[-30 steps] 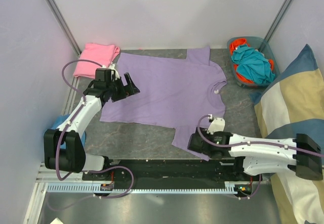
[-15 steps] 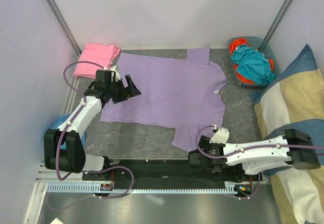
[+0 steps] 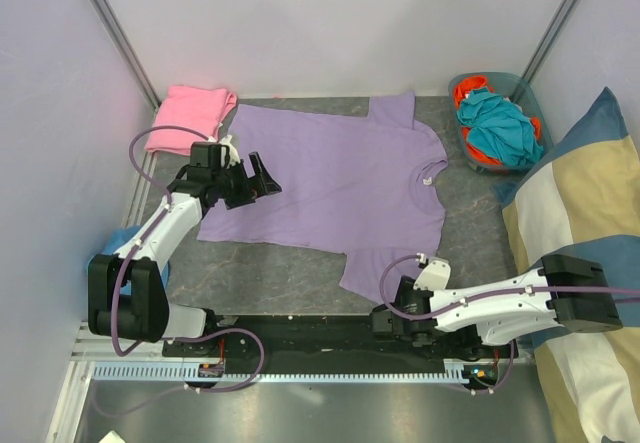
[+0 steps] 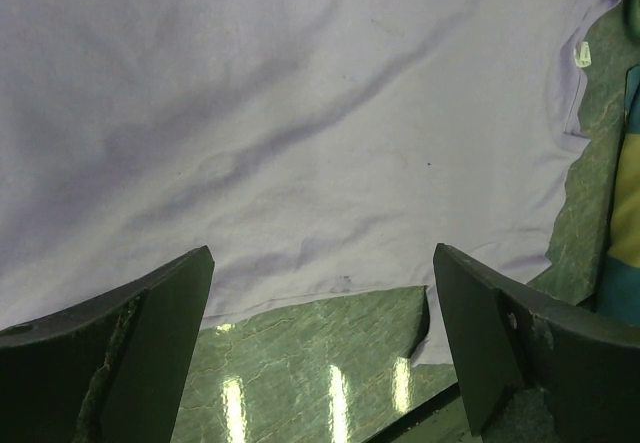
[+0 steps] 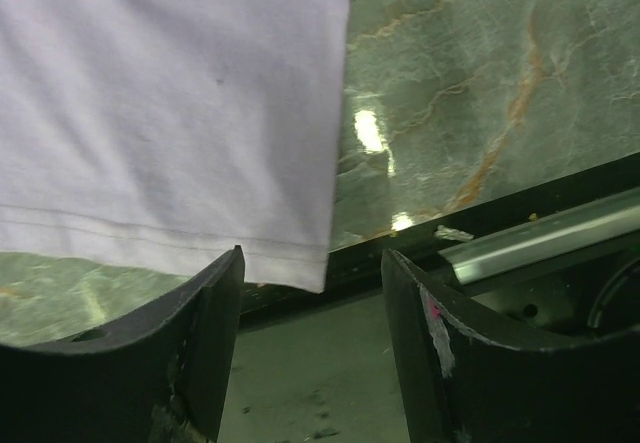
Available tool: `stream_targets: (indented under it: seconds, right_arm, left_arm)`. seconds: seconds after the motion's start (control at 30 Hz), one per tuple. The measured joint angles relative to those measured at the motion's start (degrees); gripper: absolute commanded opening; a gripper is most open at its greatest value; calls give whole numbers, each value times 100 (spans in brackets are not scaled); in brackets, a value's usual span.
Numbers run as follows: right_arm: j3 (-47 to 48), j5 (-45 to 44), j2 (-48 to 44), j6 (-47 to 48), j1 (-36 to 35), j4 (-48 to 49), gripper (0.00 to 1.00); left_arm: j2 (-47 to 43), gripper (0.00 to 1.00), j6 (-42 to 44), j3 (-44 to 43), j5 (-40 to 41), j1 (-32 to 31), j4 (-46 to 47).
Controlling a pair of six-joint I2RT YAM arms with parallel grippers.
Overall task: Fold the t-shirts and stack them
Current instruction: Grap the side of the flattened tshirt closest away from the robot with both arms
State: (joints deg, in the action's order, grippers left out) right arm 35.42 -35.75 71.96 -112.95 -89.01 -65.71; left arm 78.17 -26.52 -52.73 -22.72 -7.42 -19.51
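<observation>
Near edge first: see right gripper (image 5: 310,263) low by the rail (image 3: 300,331), jaws partly apart with nothing pinched yet, near sleeve hem corner of the lavender shirt (image 5: 150,93) hanging right in the gap. Versus a second ago: pulled back off the sleeve toward the rail, and narrowed from full spread. Reads as lining up a pinch on that sleeve edge, so first fold about to start, not started. Further in, find the shirt spread flat on the table (image 3: 280,268), collar toward the right, unmoved over the last second, no fold in it. Left side: see left gripper (image 4: 322,263) spread as wide as it goes, holding nothing, above the hem end of the shirt. Barely shifted since before, so probably waiting on the other arm. Far left corner: note pink shirt (image 3: 190,118) already folded, touching or just beside the lavender hem corner, can't tell which. Far right: basket (image 3: 482,166) of teal and orange cloth plus striped cushion (image 3: 580,203), both off to the side, only the cushion not in play. Judging overall: one shirt done, the lavender one and those in the basket to go, stacking still pending. Watch for the hem corner slipping out if the close lands short of the cloth.
</observation>
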Motion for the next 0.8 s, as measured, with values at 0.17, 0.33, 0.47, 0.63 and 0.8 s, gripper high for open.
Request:
stream_targets:
  seconds: [0.17,0.33,0.47,0.63,0.8]
  right_arm:
    - [-356,164,-44,-7,-92,188,62]
    - [-387,144,-46,-28,-127,232,61]
    - [-387,142,-44,-37,-127,240,60]
    - [-387,142,-44,-44,-127,251,52]
    - [-387,133,-35,-83,-127,334,45]
  left_arm:
    - [0,100,-4,63,-42,0,22]
    - [2,100,-26,63,-61,-7,57]
    - [2,100,-42,63,-101,-7,85]
    - [2,100,-42,63,-138,-7,101]
    - [2,100,-42,63,-140,-7,122]
